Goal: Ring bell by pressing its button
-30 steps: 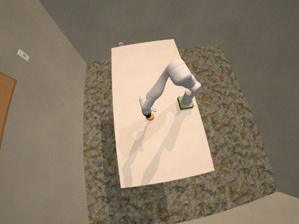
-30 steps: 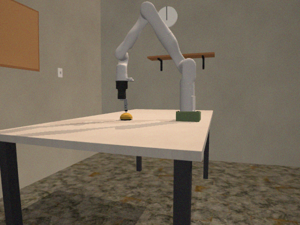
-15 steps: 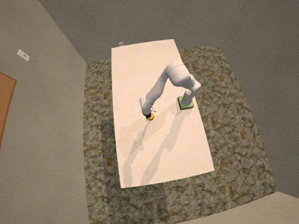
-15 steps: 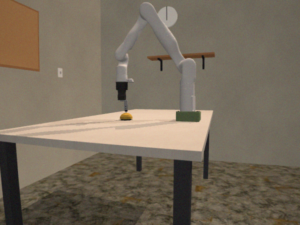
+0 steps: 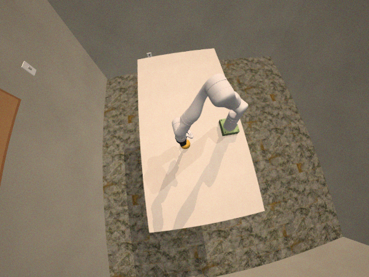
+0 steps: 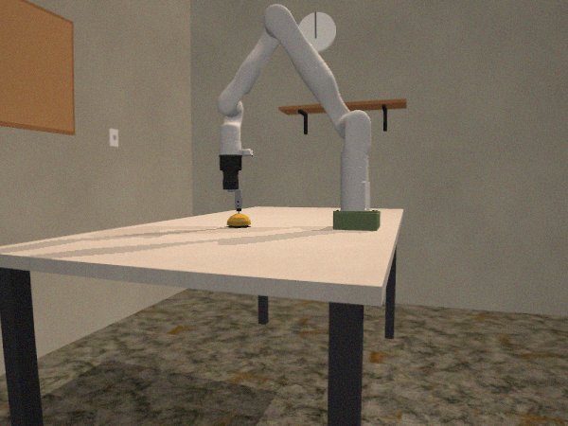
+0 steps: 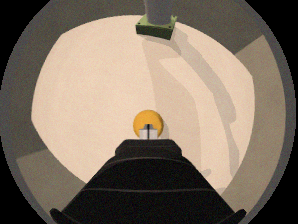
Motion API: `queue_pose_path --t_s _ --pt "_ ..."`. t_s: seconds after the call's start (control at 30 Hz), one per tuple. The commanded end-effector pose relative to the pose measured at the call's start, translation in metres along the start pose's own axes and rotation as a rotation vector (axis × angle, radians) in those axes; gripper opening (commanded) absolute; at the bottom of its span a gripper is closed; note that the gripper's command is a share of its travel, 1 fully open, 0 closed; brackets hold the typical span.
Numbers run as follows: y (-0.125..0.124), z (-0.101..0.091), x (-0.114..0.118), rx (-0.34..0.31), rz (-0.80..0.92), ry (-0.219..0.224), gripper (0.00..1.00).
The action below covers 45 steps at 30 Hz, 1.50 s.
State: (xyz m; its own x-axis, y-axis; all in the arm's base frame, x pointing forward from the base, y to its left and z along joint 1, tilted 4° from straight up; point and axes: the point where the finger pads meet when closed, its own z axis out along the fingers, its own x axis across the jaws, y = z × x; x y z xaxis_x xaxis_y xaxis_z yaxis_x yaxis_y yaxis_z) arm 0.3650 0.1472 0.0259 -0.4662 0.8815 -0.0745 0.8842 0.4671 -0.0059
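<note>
Bell (image 6: 239, 220) sits on the table (image 6: 293, 265); the arm points straight down, closed fingers (image 6: 239, 203) at its top.
</note>
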Motion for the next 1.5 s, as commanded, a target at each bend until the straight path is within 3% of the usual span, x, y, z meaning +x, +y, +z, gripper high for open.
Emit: queue_pose_path --t_s 0.0,1.47 --pt "-0.0002 -0.0001 -0.0003 0.000 0.000 0.000 0.17" --pt "-0.0002 0.0038 -0.0003 0.000 0.000 0.000 0.17"
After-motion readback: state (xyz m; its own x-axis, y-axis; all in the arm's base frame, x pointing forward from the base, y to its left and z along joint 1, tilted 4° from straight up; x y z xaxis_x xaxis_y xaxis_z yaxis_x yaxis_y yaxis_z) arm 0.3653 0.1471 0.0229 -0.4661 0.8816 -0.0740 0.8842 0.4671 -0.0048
